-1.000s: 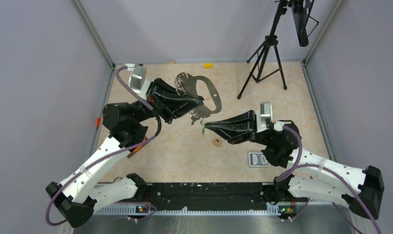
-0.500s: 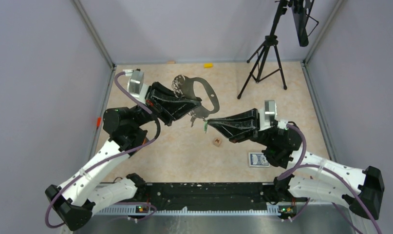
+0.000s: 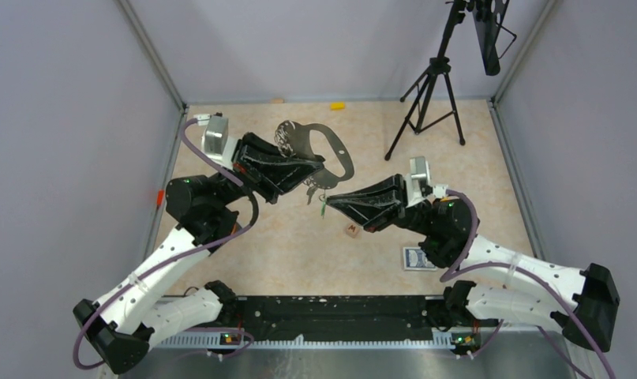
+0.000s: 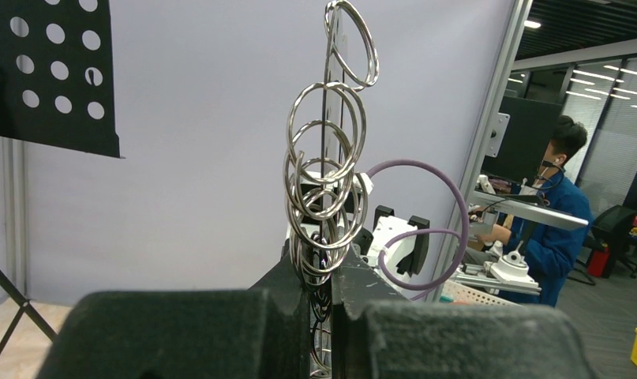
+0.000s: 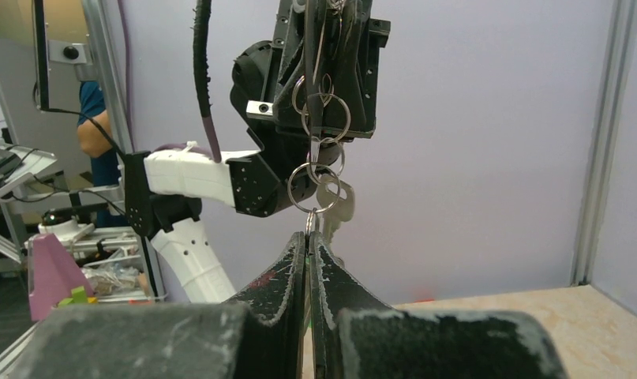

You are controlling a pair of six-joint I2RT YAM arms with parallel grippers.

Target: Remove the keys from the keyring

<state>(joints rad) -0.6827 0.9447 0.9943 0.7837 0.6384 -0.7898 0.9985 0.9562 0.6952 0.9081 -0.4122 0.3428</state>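
In the top view my left gripper [image 3: 318, 169] is shut on the keyring [image 3: 340, 150], a flat grey D-shaped loop held up off the table. In the left wrist view the keyring stands edge-on between the jaws of the left gripper [image 4: 323, 267], with several small split rings [image 4: 321, 245] stacked along it. My right gripper [image 3: 328, 199] is shut on the green-headed key [image 3: 323, 208], which hangs just below the keyring. The right wrist view shows the right gripper [image 5: 309, 237] closed under a small ring, with a silvery key [image 5: 336, 204] dangling beside it.
A small brown cube [image 3: 352, 230] and a blue card deck [image 3: 420, 258] lie on the table under the right arm. A black tripod [image 3: 425, 103] stands at the back right. A small yellow piece [image 3: 337, 105] lies by the back wall.
The right gripper has shifted a little to the left with the green key. The left gripper and keyring have eased slightly left and back.
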